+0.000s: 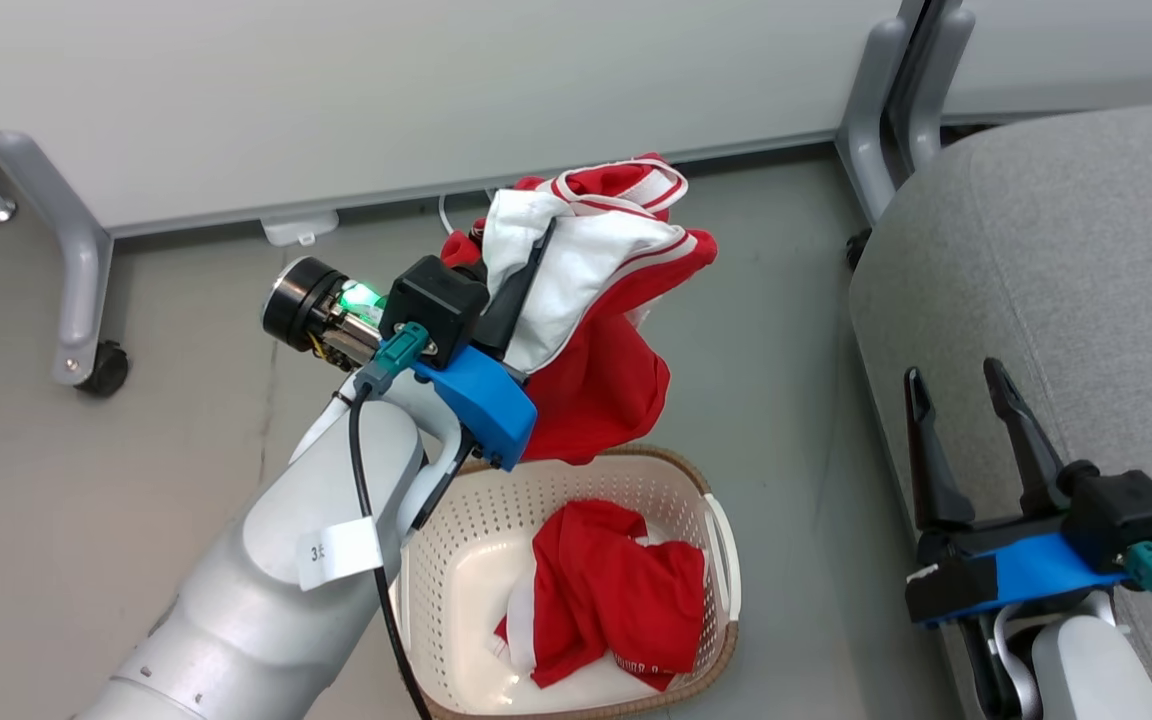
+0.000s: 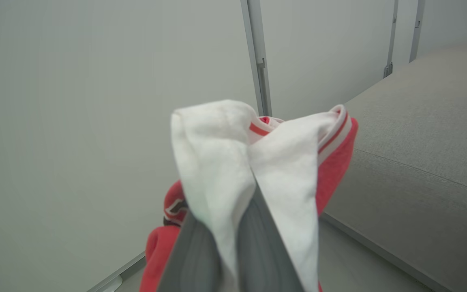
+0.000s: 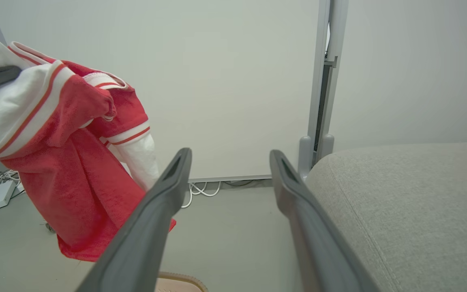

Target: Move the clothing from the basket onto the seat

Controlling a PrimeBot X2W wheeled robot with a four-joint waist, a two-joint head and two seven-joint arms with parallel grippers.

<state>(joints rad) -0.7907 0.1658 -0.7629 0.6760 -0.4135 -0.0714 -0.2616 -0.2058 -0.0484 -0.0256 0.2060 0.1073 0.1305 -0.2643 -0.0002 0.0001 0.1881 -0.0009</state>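
Our left gripper clamped the striped garment over the basket; our right gripper gaped; we needed a high swing right onto the seat.

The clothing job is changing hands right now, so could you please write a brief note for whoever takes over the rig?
Left gripper: fingers shut on the red-and-white garment, which hangs lifted above the basket.
Right gripper: open, holding nothing, at the near edge of the seat.
Done: one garment is out of the basket, but not yet on the seat.
Left: carry the held garment across to the seat and release it, then fetch the second red garment, which lies crumpled in the basket. No clothing shows on the visible part of the seat.
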